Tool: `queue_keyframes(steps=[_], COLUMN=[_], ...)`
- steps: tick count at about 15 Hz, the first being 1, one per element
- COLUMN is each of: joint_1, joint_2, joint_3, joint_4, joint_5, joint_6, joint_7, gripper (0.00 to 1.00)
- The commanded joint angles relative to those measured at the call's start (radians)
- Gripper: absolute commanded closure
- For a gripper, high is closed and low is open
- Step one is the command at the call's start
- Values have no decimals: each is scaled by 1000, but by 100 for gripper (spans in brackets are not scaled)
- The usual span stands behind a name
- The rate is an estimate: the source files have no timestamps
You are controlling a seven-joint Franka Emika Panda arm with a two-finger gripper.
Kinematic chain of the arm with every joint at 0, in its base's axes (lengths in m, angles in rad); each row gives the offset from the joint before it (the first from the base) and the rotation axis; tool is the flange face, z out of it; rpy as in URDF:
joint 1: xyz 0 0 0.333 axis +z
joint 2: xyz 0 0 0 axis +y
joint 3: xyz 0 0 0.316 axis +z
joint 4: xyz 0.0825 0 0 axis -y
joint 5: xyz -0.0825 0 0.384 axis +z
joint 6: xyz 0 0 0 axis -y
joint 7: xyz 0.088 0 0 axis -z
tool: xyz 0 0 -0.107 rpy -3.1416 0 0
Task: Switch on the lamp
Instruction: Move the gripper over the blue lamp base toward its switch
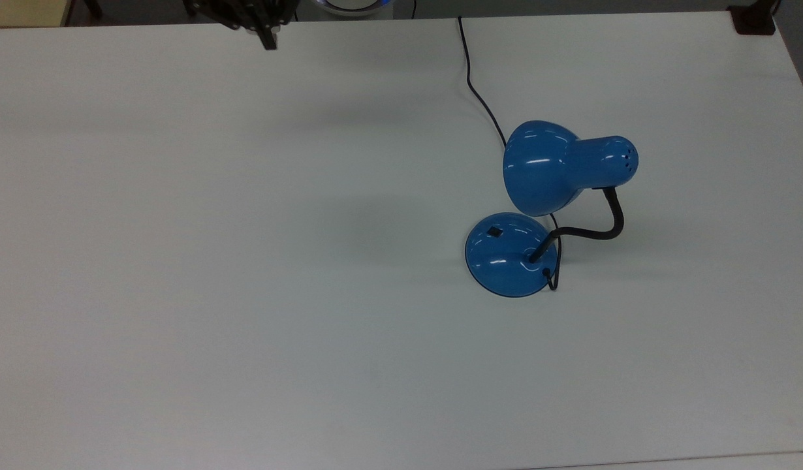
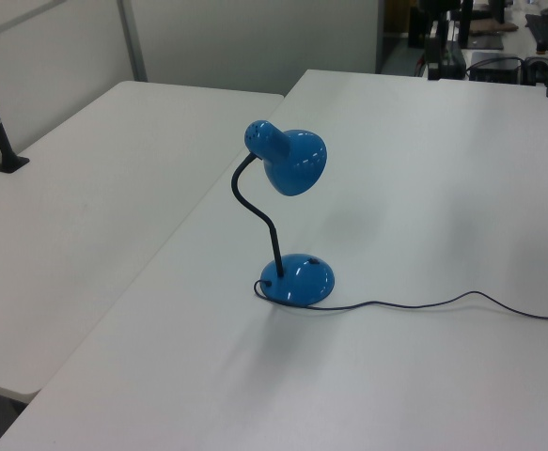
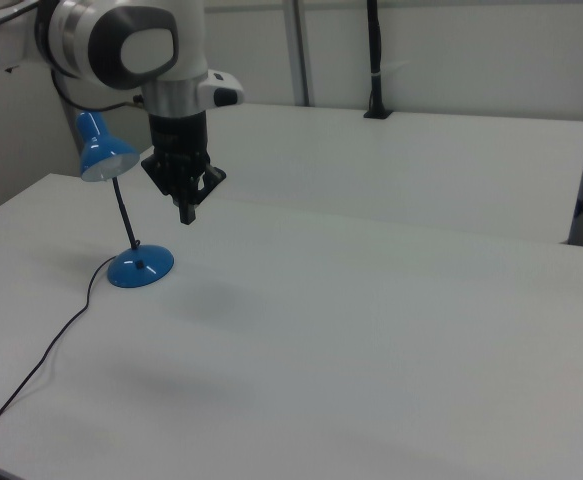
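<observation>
Glossy blue lamp [image 1: 512, 264] with domed base, bendy black neck and bell shade sits on the smooth white tabletop [image 1: 245, 261], cord [image 1: 474, 85] trailing off; gripper [image 3: 186, 212] hangs well apart, fingers look together

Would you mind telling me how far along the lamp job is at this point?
Nothing looks done yet: the lamp stands untouched on the table, with no glow under its shade. In hand, the end effector hangs in the air, well away from the lamp. Left: travel to the base and press the small black switch.
</observation>
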Motion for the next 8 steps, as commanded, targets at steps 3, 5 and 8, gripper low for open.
queue_keyframes(steps=[3, 5, 8], joint_1=[371, 405, 417], joint_2=[12, 60, 152], joint_3=[-264, -249, -183], joint_4=[-170, -186, -178], joint_5=[136, 166, 218], joint_6=[315, 420, 541], joint_7=[-385, -462, -495], gripper=[100, 100, 100])
